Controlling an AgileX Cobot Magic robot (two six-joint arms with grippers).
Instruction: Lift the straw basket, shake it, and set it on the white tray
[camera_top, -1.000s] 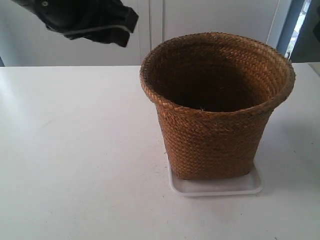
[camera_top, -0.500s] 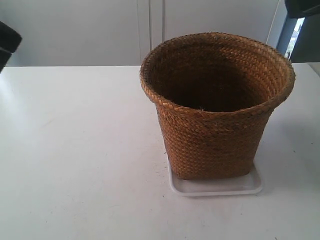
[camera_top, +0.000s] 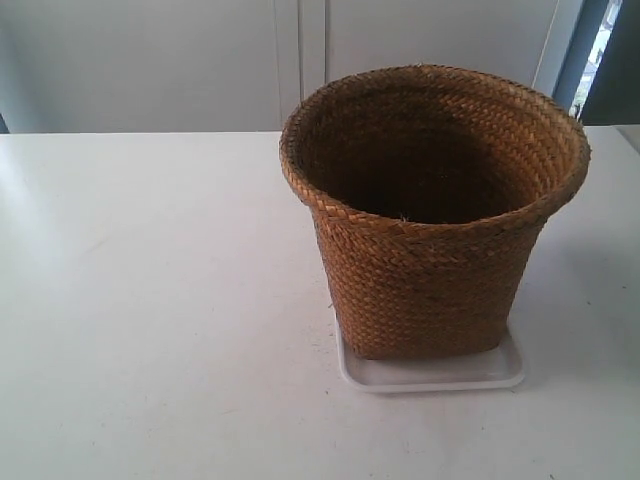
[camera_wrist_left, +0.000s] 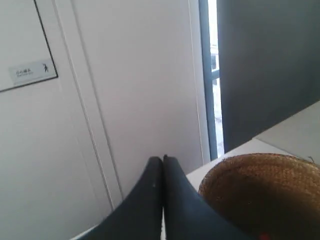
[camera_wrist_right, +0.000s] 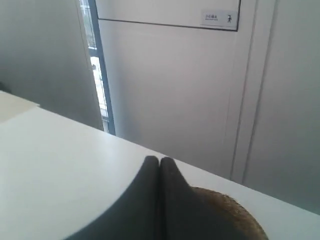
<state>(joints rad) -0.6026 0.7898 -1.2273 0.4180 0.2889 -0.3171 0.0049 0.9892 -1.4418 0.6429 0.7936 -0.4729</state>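
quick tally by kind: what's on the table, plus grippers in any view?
basket: 1
tray: 1
grippers: 2 (left gripper, right gripper; both shut, seen in the wrist views only)
total: 4

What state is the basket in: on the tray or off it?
On it, upright: the basket stands level with its base inside the tray, whose white rim shows around it.
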